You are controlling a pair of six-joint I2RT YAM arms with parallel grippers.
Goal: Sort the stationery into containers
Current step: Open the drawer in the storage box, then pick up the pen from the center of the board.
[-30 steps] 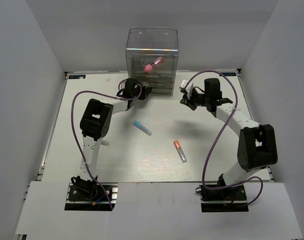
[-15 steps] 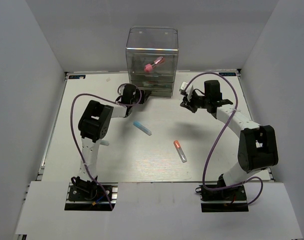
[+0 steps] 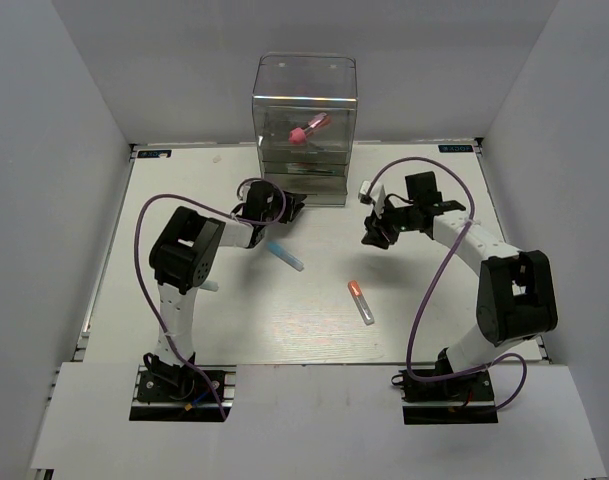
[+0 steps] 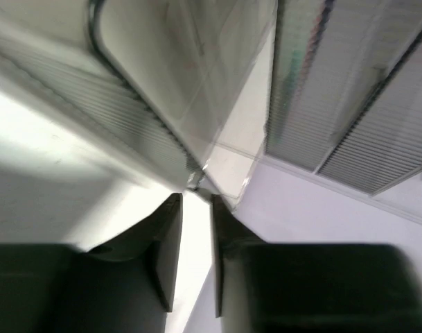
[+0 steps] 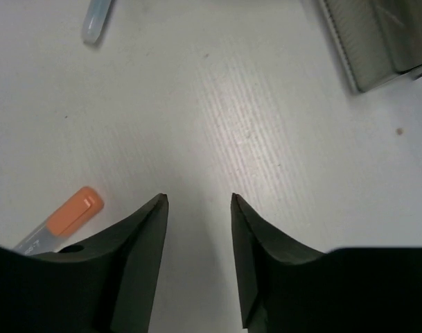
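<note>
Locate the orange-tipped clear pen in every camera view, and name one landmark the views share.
Top external: the orange-tipped clear pen lies right of centre, a little below the middle.
Right wrist: at the lower left edge, orange end showing, beside the right claw.
Left wrist: not in it.
Shared landmark: the clear drawer box, top centre from above, top right corner in the right wrist view, filling the upper left wrist view.

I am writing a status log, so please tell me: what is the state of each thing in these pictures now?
clear drawer box: upright on the table.
pink-red tube: inside the box, tilted.
blue-capped marker: lying on the table, free.
orange-tipped pen: lying on the table, free.
left gripper: slightly open, empty.
right gripper: open, empty.
</note>
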